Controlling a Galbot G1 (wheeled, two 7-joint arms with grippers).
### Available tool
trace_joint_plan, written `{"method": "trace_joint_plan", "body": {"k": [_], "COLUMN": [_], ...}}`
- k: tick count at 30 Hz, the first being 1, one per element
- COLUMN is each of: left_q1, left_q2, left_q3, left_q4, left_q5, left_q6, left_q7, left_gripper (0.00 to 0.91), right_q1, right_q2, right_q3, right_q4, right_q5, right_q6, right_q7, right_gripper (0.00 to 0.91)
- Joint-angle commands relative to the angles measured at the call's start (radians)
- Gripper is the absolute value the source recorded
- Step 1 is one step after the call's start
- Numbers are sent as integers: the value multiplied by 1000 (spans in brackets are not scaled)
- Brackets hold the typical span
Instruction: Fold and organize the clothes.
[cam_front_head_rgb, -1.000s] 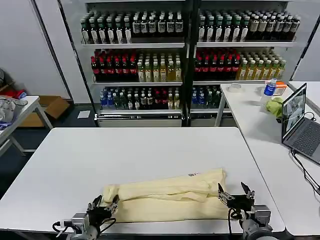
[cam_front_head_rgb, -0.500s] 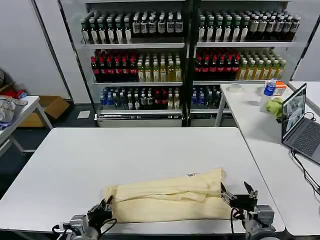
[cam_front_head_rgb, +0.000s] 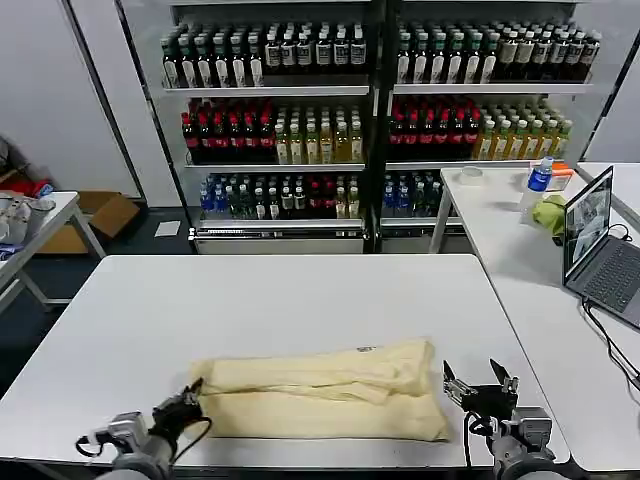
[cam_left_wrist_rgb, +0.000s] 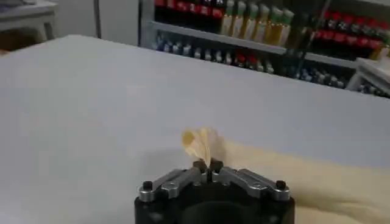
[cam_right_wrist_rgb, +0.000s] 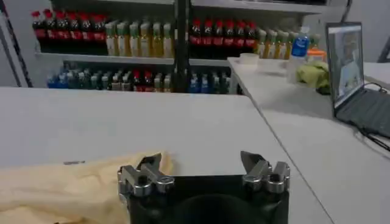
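Head view shows the pale cream-yellow T-shirt (cam_front_head_rgb: 325, 391), folded long, lying near the front of the white surface (cam_front_head_rgb: 290, 300). Left gripper (cam_left_wrist_rgb: 208, 166) seems to pinch its end, fingers together. Right gripper (cam_front_head_rgb: 479, 377) sits just beside it, fingers apart.

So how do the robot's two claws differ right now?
The left gripper is pinched shut on a corner of the cream T-shirt; the right gripper stands wide open, holding nothing. The left sits at the shirt's left end, the right just beside its right end. Both are low at the white table's near edge.
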Motion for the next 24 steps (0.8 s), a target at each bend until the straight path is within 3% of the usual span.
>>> {"method": "trace_joint_plan", "body": {"k": [1, 7, 11, 17, 24], "left_q1": [-24, -57, -69, -70, -98], "left_q2": [123, 205, 218, 165, 49], "left_q3": [-248, -385, -413, -357, -201], "left_q4": [55, 125, 115, 4, -94], "left_q5": [-165, -257, -375, -512, -750], "left_q6": [17, 26, 43, 63, 75], "left_q7": [2, 6, 0, 1, -9], "left_gripper": [10, 10, 10, 10, 10], "right_q1": [5, 12, 13, 11, 14], "right_q2": [-4, -13, -19, -24, -28], "right_q3": [0, -1, -1, -3, -10], "right_q4": [-2, -1, -1, -5, -6], "right_q5": [3, 10, 12, 11, 11], "right_q6": [-2, -2, -2, -2, -2], "right_q7": [0, 0, 0, -1, -1], "right_gripper": [907, 907, 907, 907, 907]}}
